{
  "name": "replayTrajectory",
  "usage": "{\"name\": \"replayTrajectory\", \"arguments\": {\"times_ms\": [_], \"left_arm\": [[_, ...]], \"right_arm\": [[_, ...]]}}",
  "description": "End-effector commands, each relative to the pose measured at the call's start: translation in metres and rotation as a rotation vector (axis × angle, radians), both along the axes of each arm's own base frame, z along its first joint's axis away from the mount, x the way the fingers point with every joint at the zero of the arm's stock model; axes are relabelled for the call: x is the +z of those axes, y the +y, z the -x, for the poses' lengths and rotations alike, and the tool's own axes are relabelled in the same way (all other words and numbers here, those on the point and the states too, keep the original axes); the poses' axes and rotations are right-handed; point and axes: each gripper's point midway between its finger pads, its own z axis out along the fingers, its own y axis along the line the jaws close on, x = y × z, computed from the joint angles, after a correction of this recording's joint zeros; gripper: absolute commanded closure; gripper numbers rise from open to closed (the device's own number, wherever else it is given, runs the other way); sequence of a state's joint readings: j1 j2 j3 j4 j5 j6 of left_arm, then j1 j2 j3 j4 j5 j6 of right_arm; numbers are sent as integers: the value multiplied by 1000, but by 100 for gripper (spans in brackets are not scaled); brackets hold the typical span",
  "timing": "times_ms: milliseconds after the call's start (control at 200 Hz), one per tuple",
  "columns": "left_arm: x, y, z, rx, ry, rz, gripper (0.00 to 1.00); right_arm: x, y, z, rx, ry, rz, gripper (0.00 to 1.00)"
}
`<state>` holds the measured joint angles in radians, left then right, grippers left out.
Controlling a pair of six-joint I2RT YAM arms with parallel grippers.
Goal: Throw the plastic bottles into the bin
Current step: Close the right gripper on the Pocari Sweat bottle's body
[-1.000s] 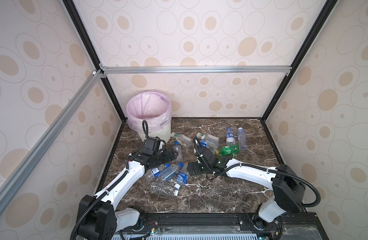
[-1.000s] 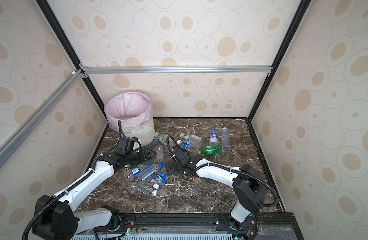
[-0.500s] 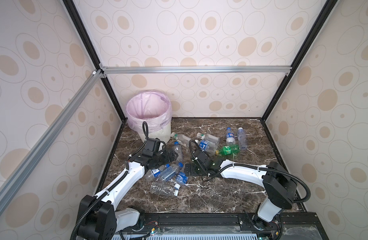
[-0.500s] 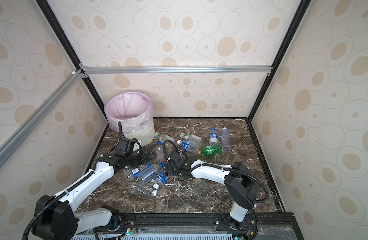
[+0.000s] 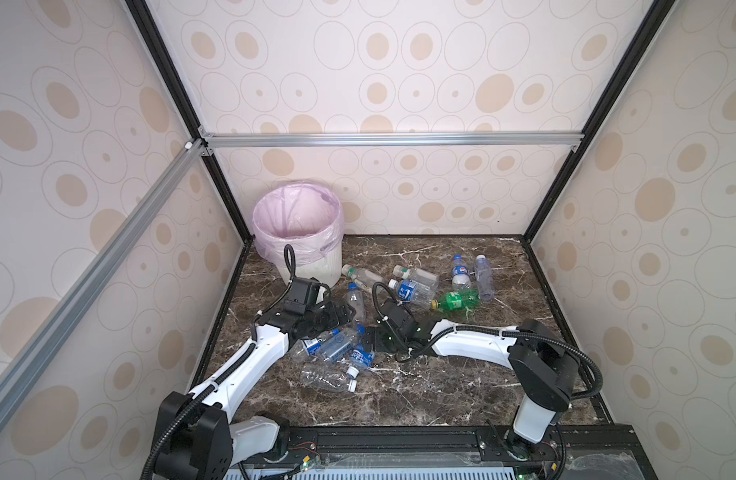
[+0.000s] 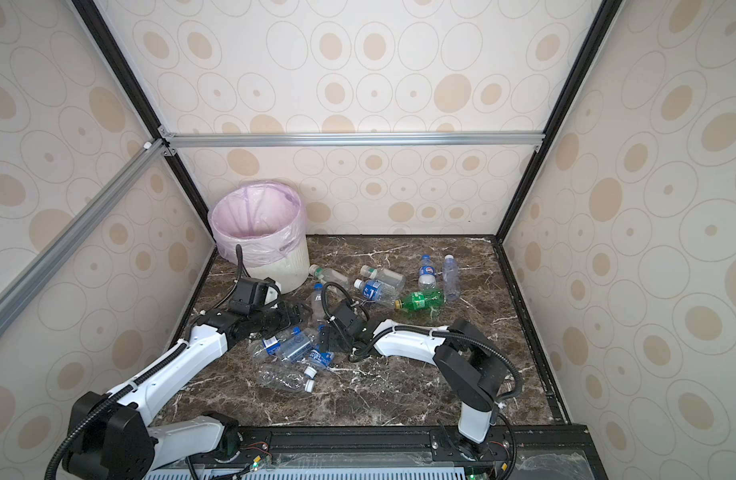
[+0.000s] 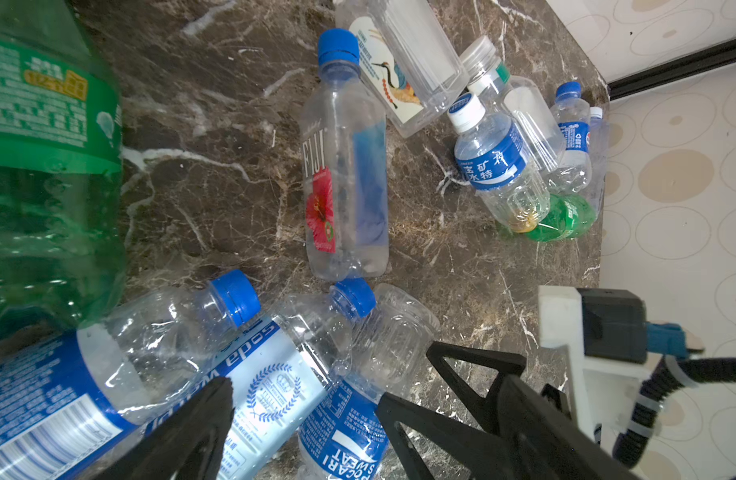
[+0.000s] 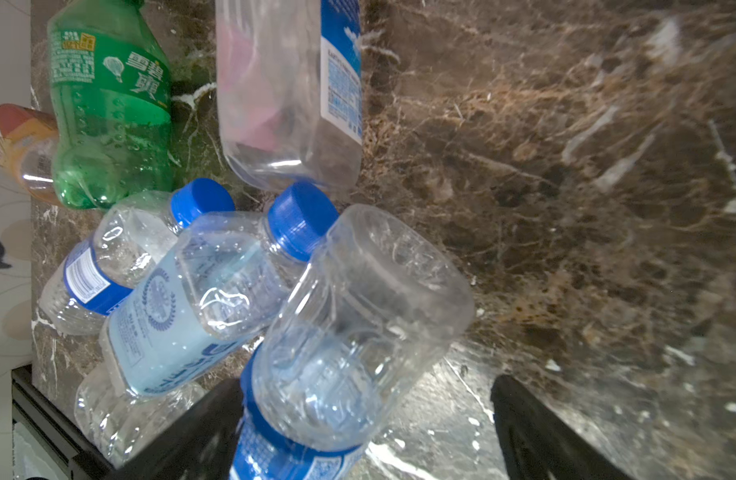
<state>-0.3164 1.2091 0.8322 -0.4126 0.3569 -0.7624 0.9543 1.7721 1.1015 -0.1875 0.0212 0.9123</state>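
Right wrist view: right pincer [image 8: 360, 392] spread wide, nothing held, astride a clear blue-label bottle [image 8: 349, 324] lying atop the heap [image 8: 183, 299]. Bottle hard by one finger [image 8: 183, 432], well off the other; long axis roughly straight ahead of pincer, base foremost, so seemingly ready for a pinch across the body. Left pincer [image 5: 345, 312] also wide and empty, just beside the same heap. Bin [image 5: 316, 270] beyond left pincer, in the corner. Tabletop [image 5: 441, 395] glossy marble; walls close.

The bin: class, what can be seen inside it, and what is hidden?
Inside the bin only its pink bag shows, in both top views; no bottle is visible there. Its near side covers the bottom's front part, so that cannot be checked.
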Motion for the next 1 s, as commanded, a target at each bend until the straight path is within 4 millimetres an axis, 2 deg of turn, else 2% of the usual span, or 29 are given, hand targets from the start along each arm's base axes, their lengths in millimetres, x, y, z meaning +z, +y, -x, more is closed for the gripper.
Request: {"name": "replayTrajectory", "arguments": {"times_ms": [0,245,550,800,990], "left_arm": [[5,3,1,2,-17,1,1],[4,4,1,2,-14,0,1],[3,4,1,3,-12,0,1],[2,6,3,5,-12,-8,1],[3,6,2,8,-13,-6,1]], "right_arm": [[-2,9,0,-19,19,-20,4],[-5,9,0,-39,27,-27,5],[-21,8,-1,-75,46,-12,8],[-23,1,-7,-111,28,27,9],[-22,-15,-13,-158,5,66,12]]}}
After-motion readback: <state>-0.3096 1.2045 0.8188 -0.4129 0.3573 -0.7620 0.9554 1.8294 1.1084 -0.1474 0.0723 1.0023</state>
